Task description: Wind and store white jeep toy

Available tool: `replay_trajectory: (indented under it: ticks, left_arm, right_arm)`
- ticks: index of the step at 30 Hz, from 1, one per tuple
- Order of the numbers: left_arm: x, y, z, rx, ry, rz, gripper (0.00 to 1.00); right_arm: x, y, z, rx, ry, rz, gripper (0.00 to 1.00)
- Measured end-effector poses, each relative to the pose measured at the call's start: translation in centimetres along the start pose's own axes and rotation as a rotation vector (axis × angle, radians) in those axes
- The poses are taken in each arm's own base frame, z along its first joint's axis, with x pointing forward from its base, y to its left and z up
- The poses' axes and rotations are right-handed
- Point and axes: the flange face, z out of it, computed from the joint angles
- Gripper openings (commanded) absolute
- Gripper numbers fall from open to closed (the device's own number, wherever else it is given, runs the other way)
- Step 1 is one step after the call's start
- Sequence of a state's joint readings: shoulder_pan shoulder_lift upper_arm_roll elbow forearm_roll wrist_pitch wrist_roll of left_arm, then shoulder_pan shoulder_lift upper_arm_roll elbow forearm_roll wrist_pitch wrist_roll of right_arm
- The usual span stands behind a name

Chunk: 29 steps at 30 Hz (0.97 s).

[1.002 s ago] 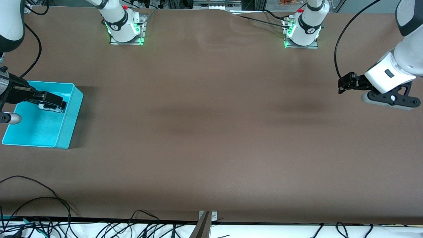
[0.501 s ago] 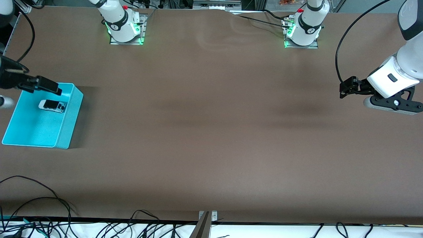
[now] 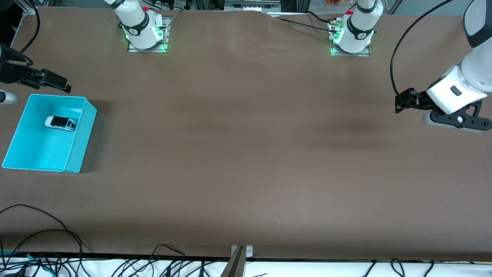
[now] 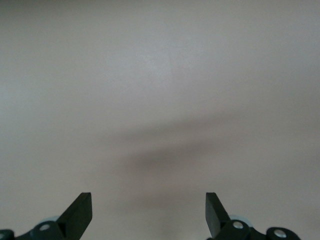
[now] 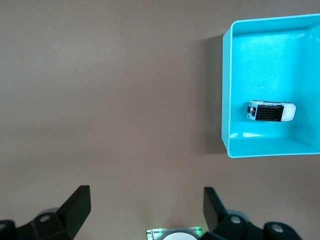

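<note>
Right gripper (image 3: 57, 82) hangs wide open and empty over bare table (image 3: 246, 154) beside the turquoise bin (image 3: 82, 142). White jeep toy (image 3: 60, 123) lies inside, near a wall. Left gripper (image 3: 401, 103), open, empty, waits over its end.

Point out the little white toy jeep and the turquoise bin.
small white toy jeep with black roof (image 3: 59, 123), front view, on its roof
turquoise plastic bin (image 3: 81, 143), front view, on its side wall
</note>
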<state>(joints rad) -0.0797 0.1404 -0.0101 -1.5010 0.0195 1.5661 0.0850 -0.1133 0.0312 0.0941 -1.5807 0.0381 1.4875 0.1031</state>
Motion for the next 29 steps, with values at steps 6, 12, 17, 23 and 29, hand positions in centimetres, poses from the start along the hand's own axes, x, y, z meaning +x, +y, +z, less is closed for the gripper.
replay_trajectory:
  ticks: [6, 12, 17, 23, 29]
  left_arm:
    - [0.0, -0.1, 0.0, 0.0, 0.0, -0.002, 1.0]
    - [0.3, -0.1, 0.4, 0.0, 0.0, -0.002, 1.0]
    - [0.8, -0.1, 1.1, 0.0, -0.003, -0.001, 1.0]
    - [1.3, -0.2, 1.3, 0.001, 0.014, -0.001, 1.0]
    - [1.3, -0.2, 1.1, -0.003, 0.021, -0.002, 1.0]
  right_arm:
    - [0.1, -0.6, 0.2, -0.001, 0.0, -0.012, 1.0]
    - [0.1, -0.8, 0.2, -0.001, 0.001, -0.015, 1.0]
    - [0.2, -0.7, 0.3, -0.002, 0.0, -0.014, 1.0]
    - [0.3, -0.7, 0.4, -0.002, -0.003, -0.013, 1.0]
    - [0.3, -0.7, 0.5, -0.002, -0.004, -0.013, 1.0]
